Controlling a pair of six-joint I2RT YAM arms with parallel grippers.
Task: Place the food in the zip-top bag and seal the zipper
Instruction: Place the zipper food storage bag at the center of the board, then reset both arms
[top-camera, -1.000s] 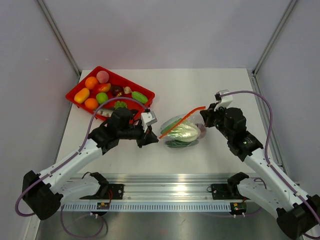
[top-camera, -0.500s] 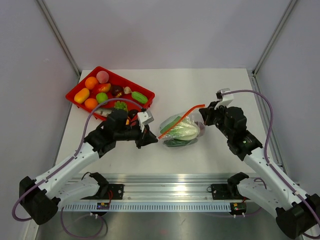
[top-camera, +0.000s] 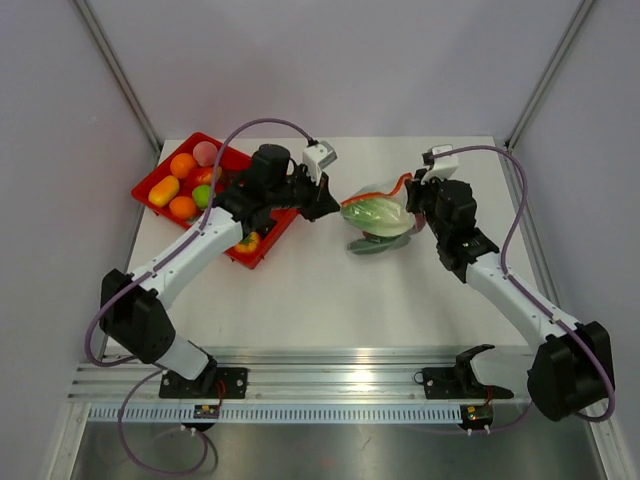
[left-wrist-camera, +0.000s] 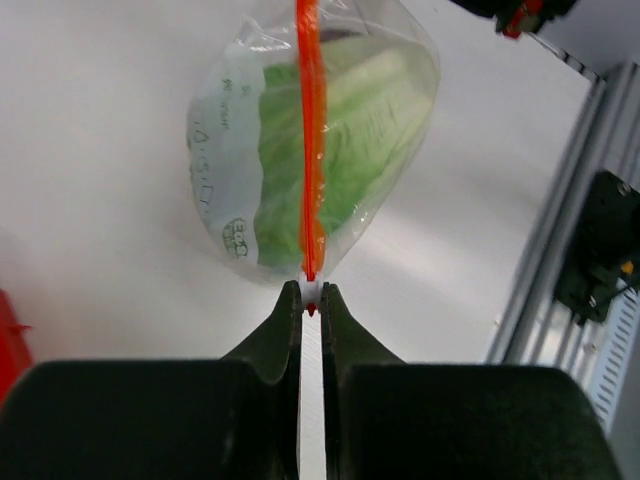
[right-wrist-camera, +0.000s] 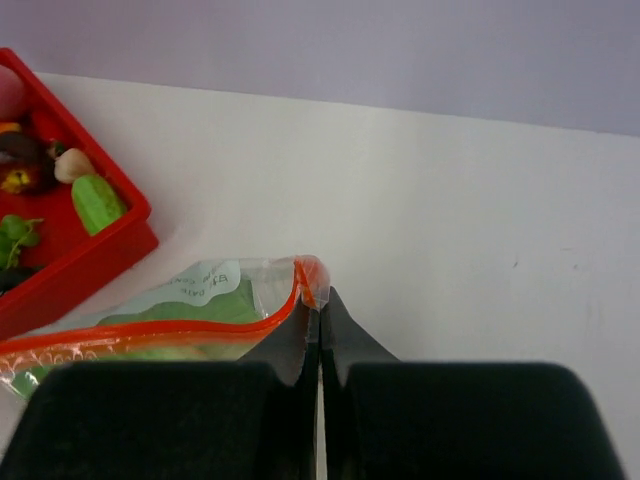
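One red tray (top-camera: 143, 190) of food (top-camera: 183, 165) beneath left arm (top-camera: 200, 245), zip-top bag (top-camera: 378, 218) nearby.

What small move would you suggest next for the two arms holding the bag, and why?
Probably open both end effectors to let the bag go. Both pinch opposite ends of the orange-red strip, which bows between them, and the cabbage already sits inside the zip-top bag.
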